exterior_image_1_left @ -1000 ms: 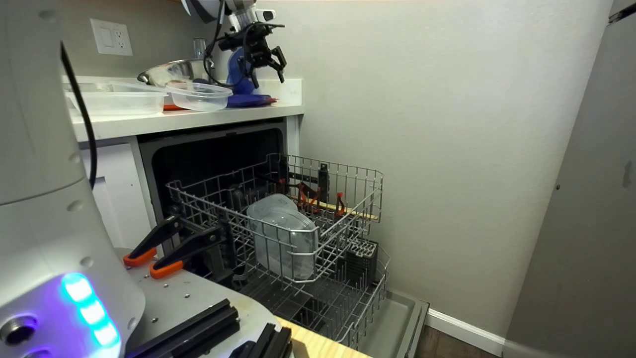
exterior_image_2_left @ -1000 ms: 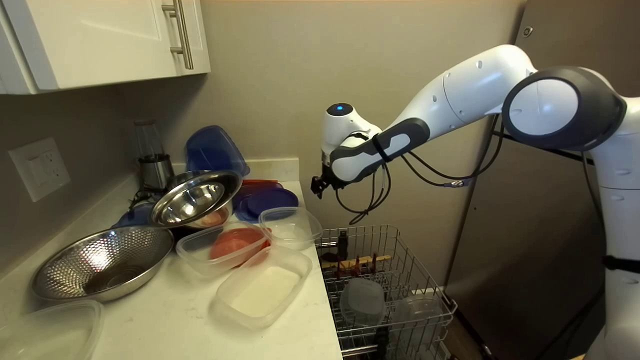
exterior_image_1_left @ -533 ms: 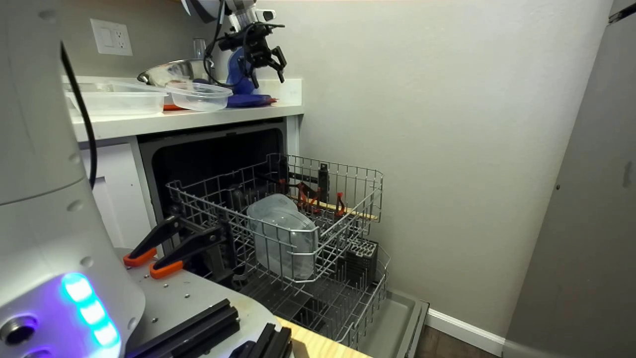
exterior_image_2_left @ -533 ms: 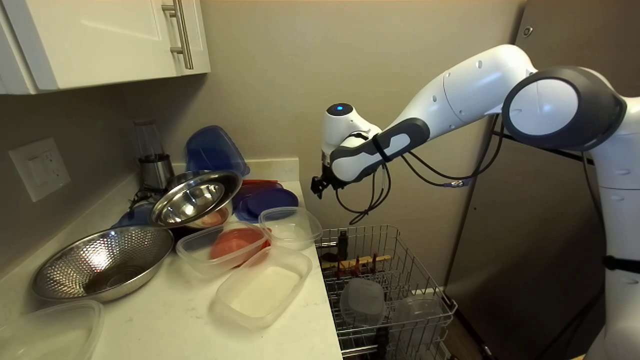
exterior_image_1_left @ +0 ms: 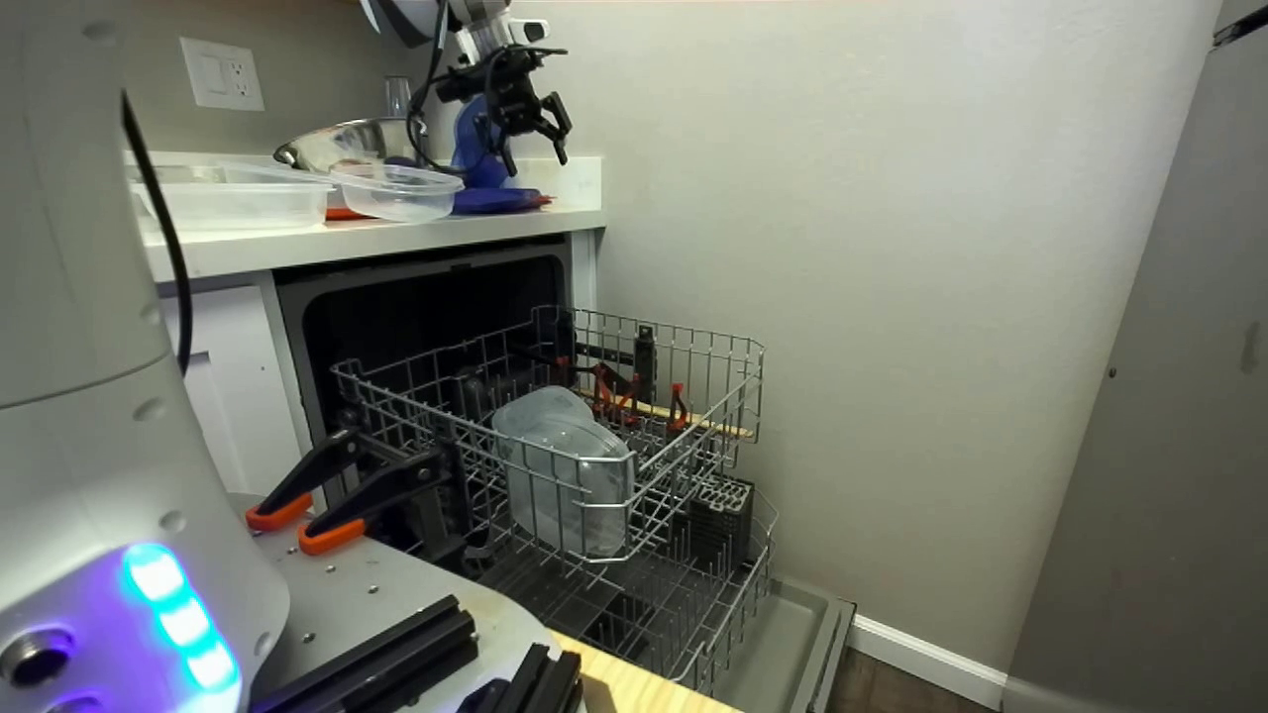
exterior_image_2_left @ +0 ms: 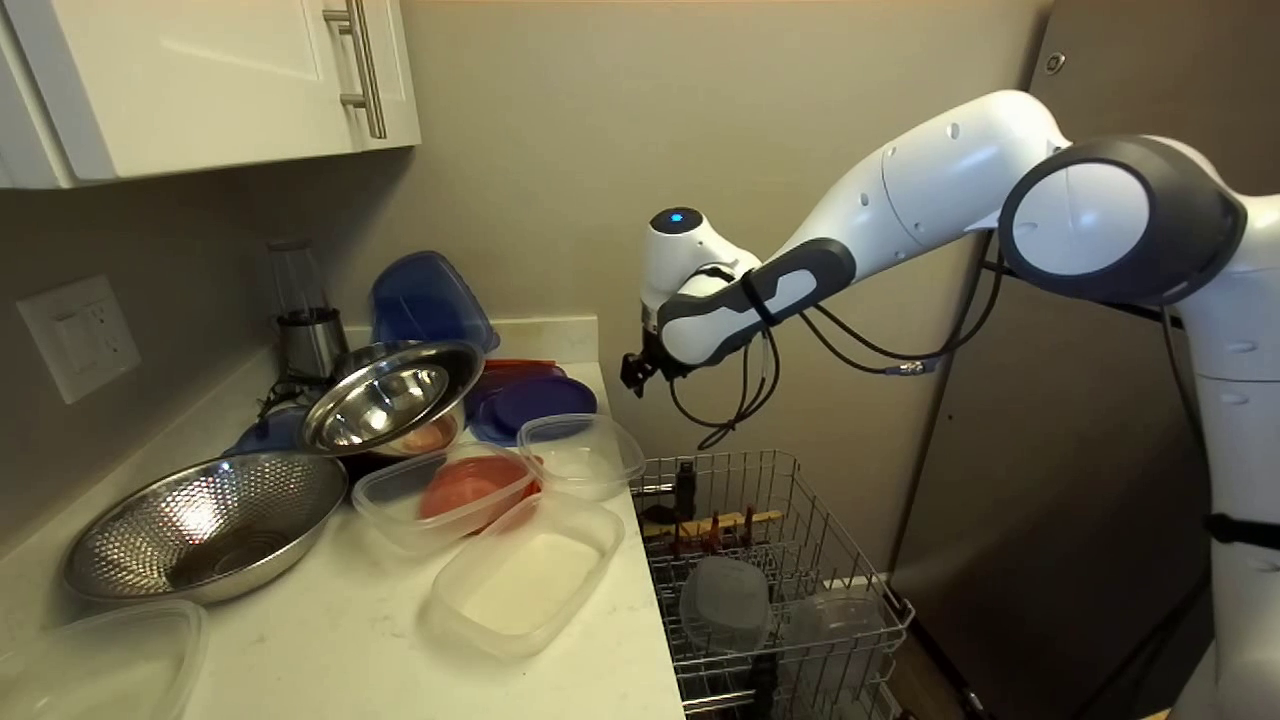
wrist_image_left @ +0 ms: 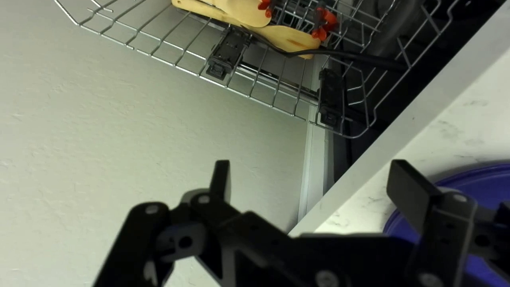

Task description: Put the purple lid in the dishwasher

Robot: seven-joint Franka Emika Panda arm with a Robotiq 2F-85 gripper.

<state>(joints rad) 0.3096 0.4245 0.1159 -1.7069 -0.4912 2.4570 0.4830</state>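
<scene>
The purple lid [exterior_image_2_left: 545,402] is a flat round dark blue-purple disc. It lies on the counter near its edge, on top of other blue and red lids. It also shows at the counter's end in an exterior view [exterior_image_1_left: 498,202] and partly behind a finger in the wrist view [wrist_image_left: 488,181]. The dishwasher [exterior_image_1_left: 431,302] is open under the counter, with its upper wire rack [exterior_image_1_left: 753,388] pulled out. My gripper [exterior_image_1_left: 535,164] is open and empty, above the counter's end. In the wrist view the gripper's fingers [wrist_image_left: 310,169] are wide apart, one over the lid's edge.
Clear containers [exterior_image_2_left: 580,455] and steel bowls [exterior_image_2_left: 395,400] crowd the counter. A taller blue object [exterior_image_2_left: 430,300] leans at the back wall. The rack holds clear containers [exterior_image_1_left: 565,475] and wooden utensils [wrist_image_left: 287,38]. The wall [wrist_image_left: 119,159] is close beside the gripper.
The arm has shifted very slightly left in an exterior view. The gripper stays open, and no object has moved.
</scene>
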